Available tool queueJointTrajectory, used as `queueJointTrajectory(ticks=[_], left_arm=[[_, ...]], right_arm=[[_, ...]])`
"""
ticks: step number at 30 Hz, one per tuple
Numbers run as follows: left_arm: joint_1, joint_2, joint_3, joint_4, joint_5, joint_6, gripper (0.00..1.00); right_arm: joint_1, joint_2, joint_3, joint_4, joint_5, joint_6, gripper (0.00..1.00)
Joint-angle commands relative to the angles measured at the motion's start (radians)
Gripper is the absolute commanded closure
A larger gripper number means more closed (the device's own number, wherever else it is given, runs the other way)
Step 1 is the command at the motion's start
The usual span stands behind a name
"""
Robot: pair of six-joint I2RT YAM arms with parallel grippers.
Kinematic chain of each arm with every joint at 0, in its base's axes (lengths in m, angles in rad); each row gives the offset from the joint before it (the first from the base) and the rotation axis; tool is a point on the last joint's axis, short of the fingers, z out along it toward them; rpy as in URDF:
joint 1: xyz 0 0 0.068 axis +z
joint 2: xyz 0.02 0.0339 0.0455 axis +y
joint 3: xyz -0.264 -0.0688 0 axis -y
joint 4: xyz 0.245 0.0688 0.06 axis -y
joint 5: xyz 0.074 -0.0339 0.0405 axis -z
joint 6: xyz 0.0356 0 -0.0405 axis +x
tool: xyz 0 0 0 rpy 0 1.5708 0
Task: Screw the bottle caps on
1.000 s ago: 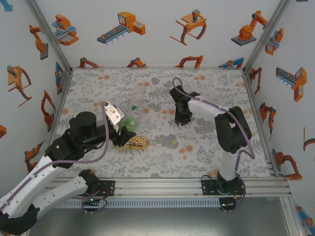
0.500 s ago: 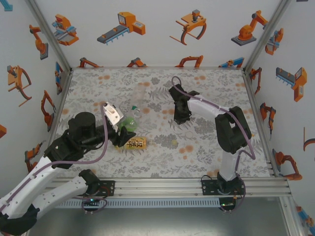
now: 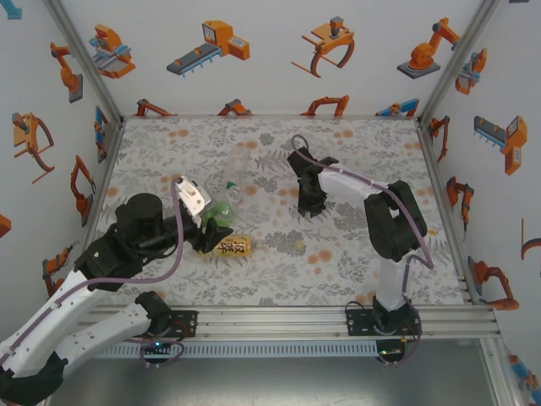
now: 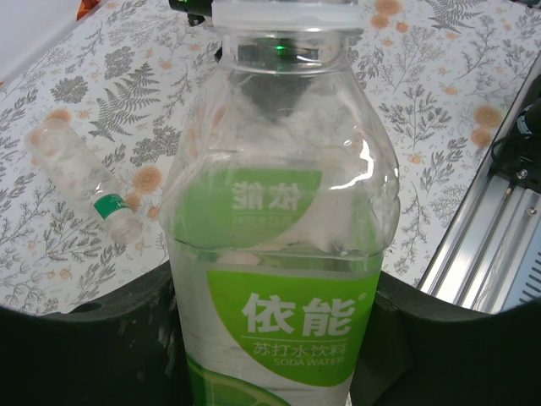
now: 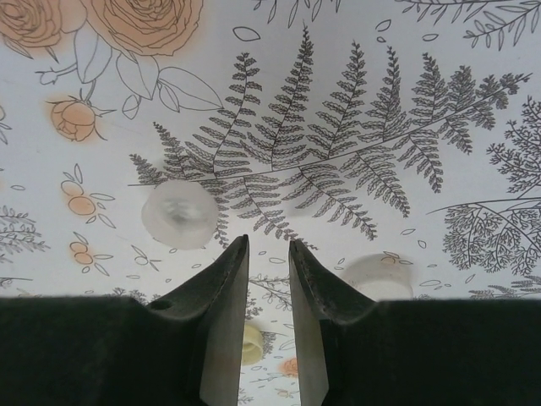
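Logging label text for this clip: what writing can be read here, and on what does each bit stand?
"依能" in large white characters: green label of the clear bottle held in the left hand.
"苏打水饮料" and "SODA WATER": same label, beneath.
Mirrored characters seen through the bottle from its back label: not readable.
Dark writing on the amber bottle's yellow label: too small.
Small bottle's green band: nothing legible.

The top view looks down from above and behind the arm bases onto the whole table (image 3: 355,262). The left wrist camera sits very close to a green-label bottle (image 4: 283,279) held between its fingers, facing across the table toward the rail. The right wrist camera points steeply down, close to the cloth, past its fingertips (image 5: 226,279). The wrist views probably share no ground; both fall within the top view.
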Motion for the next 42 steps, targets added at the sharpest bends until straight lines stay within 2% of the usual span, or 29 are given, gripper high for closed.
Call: queueJointTrajectory(ticks=[1,20,42], left_arm=[[0.005,-0.013,-0.006,0.020,-0.002,-0.016,1.00],[0.005,-0.033,-0.012,0.011,-0.017,-0.017,1.00],[0.006,-0.032,-0.021,0.013,-0.020,-0.018,1.00]], right_arm=[[0.010,0.000,0.020,-0.026,0.020,-0.017,0.71],[0.061,0.087,0.160,-0.026,-0.023,-0.005,0.58],[0.061,0.091,0.185,-0.044,0.010,-0.012,0.58]])
